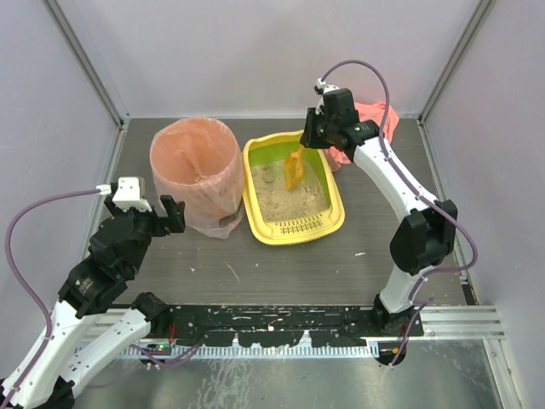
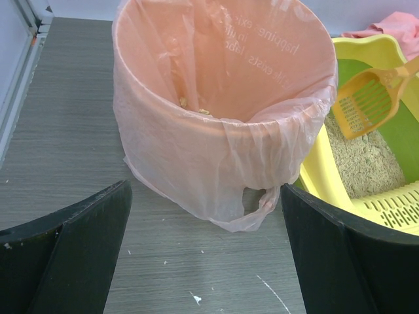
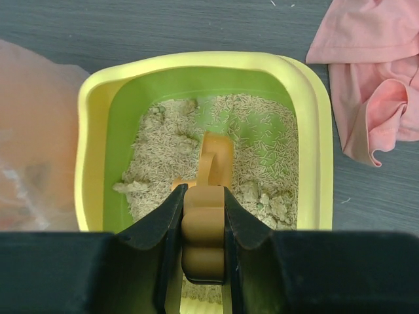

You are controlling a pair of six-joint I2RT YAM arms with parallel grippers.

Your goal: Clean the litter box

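1. Litter box sits on the grey table, toward the far middle, its long side running away from the arms and its slotted rim at the near end.
2. It is a yellow tray, green inside. Beige litter covers most of the floor in uneven heaps, with bare green showing along the far wall.
3. Just to its left stands a round bin lined with a pink bag. The bag's loose skirt hangs right beside the tray's left rim, and I cannot tell whether the two touch. A few pale crumbs lie at the bottom of the bin.
4. The right gripper hangs above the tray's far end, its fingers clamped tight on the ribbed handle of an orange scoop.
5. The scoop points down into the tray, its slotted head low over the litter. Whether its tip touches the litter I cannot tell.
6. The left gripper holds nothing. Its fingers are spread wide, high over the table on the near left side of the bin, facing it and apart from it.
7. A crumpled pink cloth lies on the table by the tray's far right corner, just beside the rim.
8. Small white specks dot the table in front of the bin.
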